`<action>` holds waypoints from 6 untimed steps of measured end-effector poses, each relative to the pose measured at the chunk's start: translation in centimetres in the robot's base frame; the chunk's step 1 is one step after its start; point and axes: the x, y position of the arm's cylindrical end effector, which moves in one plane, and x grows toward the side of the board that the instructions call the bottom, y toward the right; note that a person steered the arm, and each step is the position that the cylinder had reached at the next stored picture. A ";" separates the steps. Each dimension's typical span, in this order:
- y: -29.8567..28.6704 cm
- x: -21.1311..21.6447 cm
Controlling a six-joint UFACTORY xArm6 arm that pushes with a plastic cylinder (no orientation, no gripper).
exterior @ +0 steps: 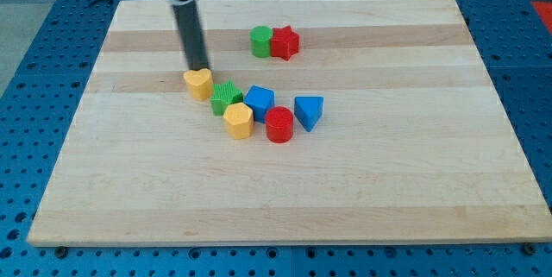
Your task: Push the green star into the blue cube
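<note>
While touching blue cube (260,101), green star (226,97), points indistinct.

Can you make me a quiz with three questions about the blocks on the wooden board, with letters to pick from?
1. Where is my tip?
A. at the yellow heart's top edge
B. beside the blue triangle
C. off the board

2. How many red blocks are there?
A. one
B. two
C. four

3. The green star and blue cube are:
A. far apart
B. stacked
C. side by side, close

Answers: 1 A, rod ends just above the heart. 2 B, red star and red cylinder. 3 C, neighbours in the cluster.
</note>
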 end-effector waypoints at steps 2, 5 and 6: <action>-4.3 7.8; 0.3 7.9; 4.1 3.8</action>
